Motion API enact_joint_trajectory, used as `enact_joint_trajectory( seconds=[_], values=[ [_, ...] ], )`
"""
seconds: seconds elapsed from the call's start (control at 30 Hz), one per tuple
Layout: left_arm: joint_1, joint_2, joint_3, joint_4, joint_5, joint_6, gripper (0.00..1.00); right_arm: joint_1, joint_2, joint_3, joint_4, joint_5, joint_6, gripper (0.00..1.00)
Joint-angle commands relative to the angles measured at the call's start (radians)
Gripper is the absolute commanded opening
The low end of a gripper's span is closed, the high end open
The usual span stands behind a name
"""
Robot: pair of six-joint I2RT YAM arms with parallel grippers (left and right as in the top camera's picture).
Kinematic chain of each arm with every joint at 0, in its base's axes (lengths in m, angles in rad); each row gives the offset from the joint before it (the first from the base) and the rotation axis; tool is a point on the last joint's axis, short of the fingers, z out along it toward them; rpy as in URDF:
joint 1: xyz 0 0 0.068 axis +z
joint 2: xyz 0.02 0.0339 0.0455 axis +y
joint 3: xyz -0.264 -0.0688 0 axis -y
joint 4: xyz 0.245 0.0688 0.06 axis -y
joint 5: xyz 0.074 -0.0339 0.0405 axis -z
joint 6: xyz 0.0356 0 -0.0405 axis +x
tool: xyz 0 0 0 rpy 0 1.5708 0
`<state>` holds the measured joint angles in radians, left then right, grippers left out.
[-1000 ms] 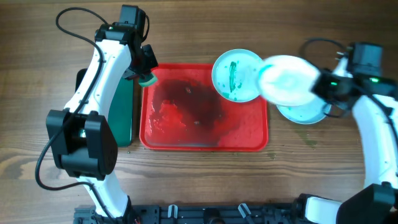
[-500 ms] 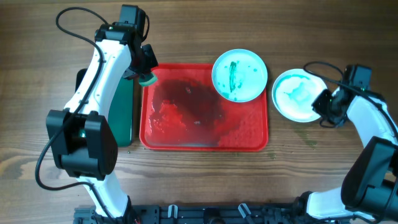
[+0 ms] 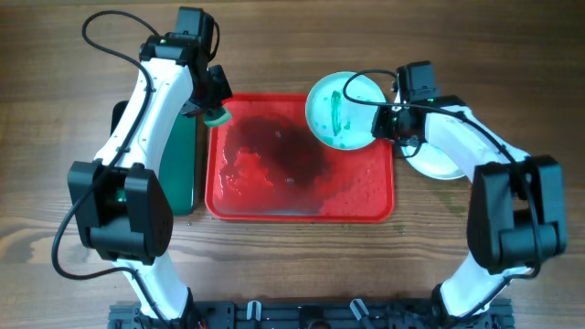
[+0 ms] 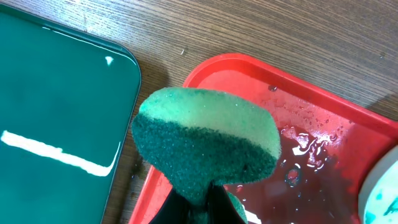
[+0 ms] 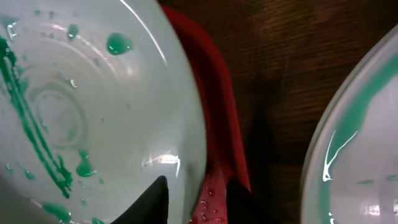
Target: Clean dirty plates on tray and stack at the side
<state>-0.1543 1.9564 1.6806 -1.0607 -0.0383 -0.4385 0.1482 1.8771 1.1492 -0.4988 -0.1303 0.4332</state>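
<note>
1. The left jaws are clamped on a green sponge (image 4: 205,146). It hangs just over a corner of the red tray (image 3: 274,196), with a dark green tray (image 4: 56,124) just beside them.
2. The right jaws sit astride the rim of a dirty plate (image 5: 74,112) streaked with green, which overhangs the red tray's corner. Their gap is narrow, and I cannot tell whether they pinch it.
3. A second smeared plate (image 5: 367,155) lies on the bench (image 3: 457,256) just to the other side of the right jaws.
</note>
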Motion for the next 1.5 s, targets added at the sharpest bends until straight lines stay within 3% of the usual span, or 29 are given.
enact_joint_trajectory(
  seconds=[0.0,0.1,0.3,0.43,0.5,0.67,0.73,0.77,0.8,0.83,0.9,1.0,1.1,1.27,1.33,1.47],
  values=[
    [0.001,-0.011,0.012,0.002,0.005,0.016,0.04,0.008,0.02,0.01,0.008,-0.002,-0.011,0.24],
    [0.001,-0.011,0.012,0.002,0.005,0.016,0.04,0.035,0.021,0.01,-0.028,-0.054,-0.109,0.11],
    [0.001,-0.011,0.012,0.002,0.005,0.016,0.04,0.175,0.021,0.012,-0.267,-0.164,-0.276,0.09],
    [0.001,-0.011,0.012,0.002,0.005,0.016,0.04,0.234,0.021,0.109,-0.324,-0.15,-0.287,0.34],
    [0.001,-0.011,0.012,0.002,0.005,0.016,0.04,0.224,0.021,0.174,-0.296,-0.097,-0.369,0.44],
    [0.001,-0.011,0.012,0.002,0.005,0.016,0.04,0.238,0.145,0.174,-0.209,-0.084,-0.536,0.44],
    [0.001,-0.011,0.012,0.002,0.005,0.016,0.04,0.238,0.173,0.174,-0.209,-0.085,-0.536,0.34],
    [0.001,-0.011,0.012,0.002,0.005,0.016,0.04,0.238,0.172,0.175,-0.208,-0.084,-0.534,0.12],
    [0.001,-0.011,0.012,0.002,0.005,0.016,0.04,0.238,0.172,0.189,-0.24,-0.085,-0.48,0.04],
    [0.001,-0.011,0.012,0.003,0.005,0.016,0.04,0.241,0.172,0.234,-0.303,-0.096,-0.369,0.04],
    [0.001,-0.011,0.012,0.006,0.005,0.016,0.04,0.243,0.173,0.276,-0.293,-0.232,0.062,0.04],
    [0.001,-0.01,0.01,0.006,0.005,0.016,0.04,0.301,0.215,0.238,-0.151,-0.132,0.26,0.04],
    [-0.012,-0.007,-0.03,0.032,0.01,0.018,0.04,0.307,0.241,0.238,-0.114,-0.133,0.302,0.05],
    [-0.078,0.071,-0.113,0.217,0.157,0.201,0.04,0.309,0.244,0.238,-0.114,-0.148,0.279,0.04],
    [-0.123,0.13,-0.113,0.251,0.21,0.348,0.04,0.309,0.244,0.238,-0.109,-0.156,0.274,0.04],
    [-0.158,0.226,-0.113,0.253,0.206,0.405,0.04,0.31,0.244,0.238,-0.109,-0.156,0.272,0.04]
  ],
)
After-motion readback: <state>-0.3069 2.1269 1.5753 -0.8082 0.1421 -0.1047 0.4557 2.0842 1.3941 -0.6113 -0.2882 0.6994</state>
